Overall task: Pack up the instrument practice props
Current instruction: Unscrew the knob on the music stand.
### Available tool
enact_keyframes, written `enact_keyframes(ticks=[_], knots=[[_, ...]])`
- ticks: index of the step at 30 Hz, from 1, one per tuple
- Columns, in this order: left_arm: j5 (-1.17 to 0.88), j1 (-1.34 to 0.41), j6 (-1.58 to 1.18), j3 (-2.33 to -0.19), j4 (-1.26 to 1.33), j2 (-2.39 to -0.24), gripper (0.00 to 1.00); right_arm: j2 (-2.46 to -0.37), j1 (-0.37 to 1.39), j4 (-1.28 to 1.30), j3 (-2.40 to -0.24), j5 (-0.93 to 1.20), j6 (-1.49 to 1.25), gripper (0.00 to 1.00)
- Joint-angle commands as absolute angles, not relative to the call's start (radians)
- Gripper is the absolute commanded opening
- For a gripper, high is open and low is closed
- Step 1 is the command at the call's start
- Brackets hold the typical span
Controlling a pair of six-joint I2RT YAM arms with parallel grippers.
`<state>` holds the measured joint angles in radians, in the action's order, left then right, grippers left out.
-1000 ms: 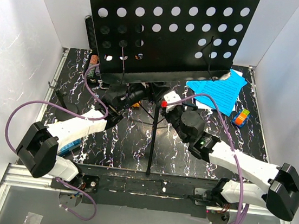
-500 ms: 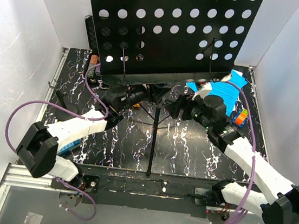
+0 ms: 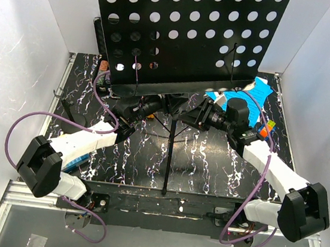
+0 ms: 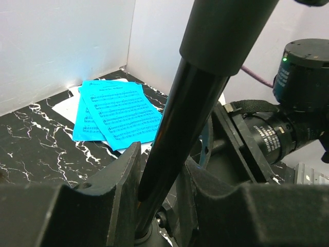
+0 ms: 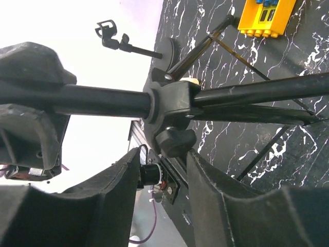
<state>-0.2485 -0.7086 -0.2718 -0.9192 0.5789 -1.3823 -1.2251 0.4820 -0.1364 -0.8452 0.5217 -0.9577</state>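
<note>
A: Marbled tabletop point(image 3: 208, 165): where is the music stand point(image 3: 188, 36) being kept?

B: Mid-table, on its tripod legs. Its pole point(image 4: 180, 128) is being clamped by the left gripper point(image 4: 157, 164). Its collar knob point(image 5: 175, 141) is being straddled by the right gripper's point(image 5: 164, 157) parted jaws. Beyond, blue pages point(image 4: 115, 116) are being left far right.

Bright even light; white enclosure walls point(image 3: 23, 52) nearly blown out, sheen on black marbled tabletop point(image 3: 207, 171). Left wrist view: nearest black metal stand tube point(image 4: 226, 31) blurred.
</note>
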Motion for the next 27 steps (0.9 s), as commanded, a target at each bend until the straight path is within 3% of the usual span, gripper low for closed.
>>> enact_keyframes(ticks=[1,5,11,15,20,24,26,27], knots=[[-0.273,-0.729,-0.408,-0.902,0.405,-1.370,0.00,-1.249,0.469,-0.268,-0.827,0.566,-1.017,0.46],[-0.272,-0.727,-0.410,-0.916,0.396,-1.362,0.00,-1.267,0.465,-0.299,-0.816,0.557,-1.026,0.44],[-0.268,-0.727,-0.396,-0.960,0.380,-1.353,0.00,-1.261,0.445,-0.299,-0.813,0.534,-1.023,0.52],[-0.265,-0.727,-0.379,-0.983,0.373,-1.353,0.00,-1.273,0.436,-0.296,-0.824,0.545,-1.012,0.50],[-0.255,-0.727,-0.364,-1.002,0.368,-1.359,0.00,-1.293,0.434,-0.311,-0.830,0.555,-0.999,0.39],[-0.244,-0.729,-0.356,-1.009,0.367,-1.370,0.00,-1.304,0.436,-0.311,-0.842,0.558,-0.963,0.20],[-0.236,-0.727,-0.356,-1.014,0.365,-1.377,0.00,-1.304,0.434,-0.308,-0.850,0.546,-0.928,0.02],[-0.230,-0.729,-0.356,-1.014,0.365,-1.376,0.00,-1.302,0.434,-0.307,-0.851,0.542,-0.905,0.01]])
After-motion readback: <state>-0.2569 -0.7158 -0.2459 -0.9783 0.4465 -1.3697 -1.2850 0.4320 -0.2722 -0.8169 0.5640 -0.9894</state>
